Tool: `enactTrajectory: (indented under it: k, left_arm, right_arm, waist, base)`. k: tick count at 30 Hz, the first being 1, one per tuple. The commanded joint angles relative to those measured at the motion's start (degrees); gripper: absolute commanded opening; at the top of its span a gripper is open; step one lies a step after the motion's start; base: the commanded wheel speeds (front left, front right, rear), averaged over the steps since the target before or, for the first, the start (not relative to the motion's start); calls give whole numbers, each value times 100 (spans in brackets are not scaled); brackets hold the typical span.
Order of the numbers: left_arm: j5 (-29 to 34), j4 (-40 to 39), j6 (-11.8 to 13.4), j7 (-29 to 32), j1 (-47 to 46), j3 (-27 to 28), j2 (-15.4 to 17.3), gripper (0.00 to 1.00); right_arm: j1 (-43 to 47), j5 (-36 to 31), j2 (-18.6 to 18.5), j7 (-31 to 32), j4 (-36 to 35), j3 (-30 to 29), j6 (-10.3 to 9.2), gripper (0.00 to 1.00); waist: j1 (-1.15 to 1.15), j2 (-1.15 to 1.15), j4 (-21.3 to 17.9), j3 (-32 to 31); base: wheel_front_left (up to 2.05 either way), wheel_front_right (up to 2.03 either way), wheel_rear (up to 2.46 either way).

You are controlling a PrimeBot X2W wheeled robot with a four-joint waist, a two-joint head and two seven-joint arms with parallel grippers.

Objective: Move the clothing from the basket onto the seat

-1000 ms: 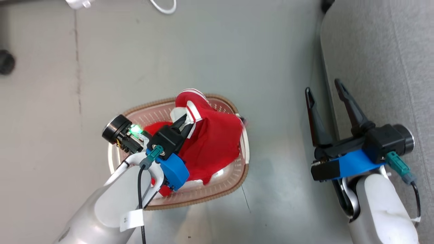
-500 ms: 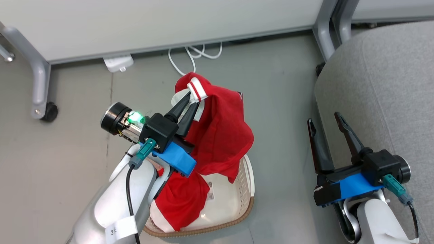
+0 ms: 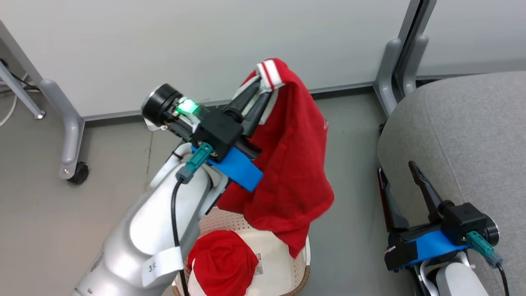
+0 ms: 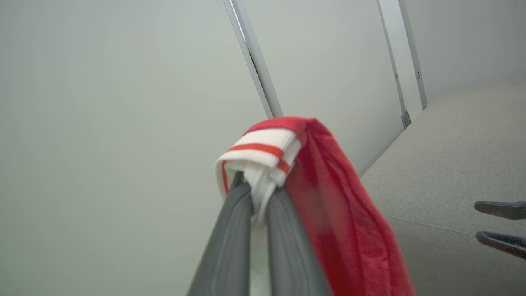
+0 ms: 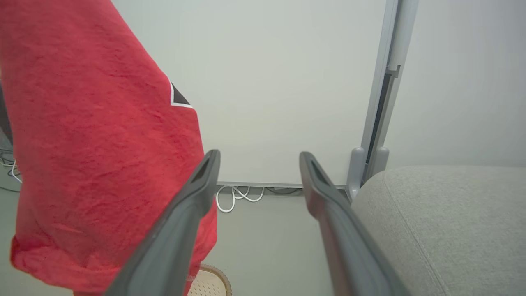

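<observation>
My left gripper is shut on the white-and-red striped trim of a red garment, which hangs free above the basket. In the left wrist view the trim is pinched between the two fingers of that gripper. A second red garment lies bunched inside the basket. My right gripper is open and holds nothing, beside the left edge of the grey seat. The right wrist view shows the hanging garment left of that gripper and the seat at the lower right.
A pale wall panel with grey metal legs on castors stands behind the basket. Another grey post rises beside the seat. White cables lie on the grey floor at the wall's foot.
My left gripper has lifted the red garment up out of the basket, so it now hangs free above it. The head camera has tilted up. The right gripper stays open.
</observation>
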Motion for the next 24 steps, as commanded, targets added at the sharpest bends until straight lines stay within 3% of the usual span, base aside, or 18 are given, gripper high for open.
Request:
enactTrajectory:
  k: [1, 16, 24]
  left_arm:
    - [-48, 4, -42, -30, -111, -102, -21, 0]
    - [-342, 171, -28, -30, -197, -548, 37, 0]
    - [-379, 240, -28, -30, -241, -569, 47, 0]
  right_arm:
    - [120, 28, -22, -20, -20, -23, 1, 100]
    - [157, -27, -22, -20, -336, 32, 1, 100]
    - [-234, -95, -21, -21, -621, 671, 1, 100]
  waist:
    - [1, 0, 20, -105]
    - [1, 0, 67, -220]
    - [1, 0, 44, -129]
  base:
    - [0, 0, 0]
    - [0, 0, 0]
    - [0, 0, 0]
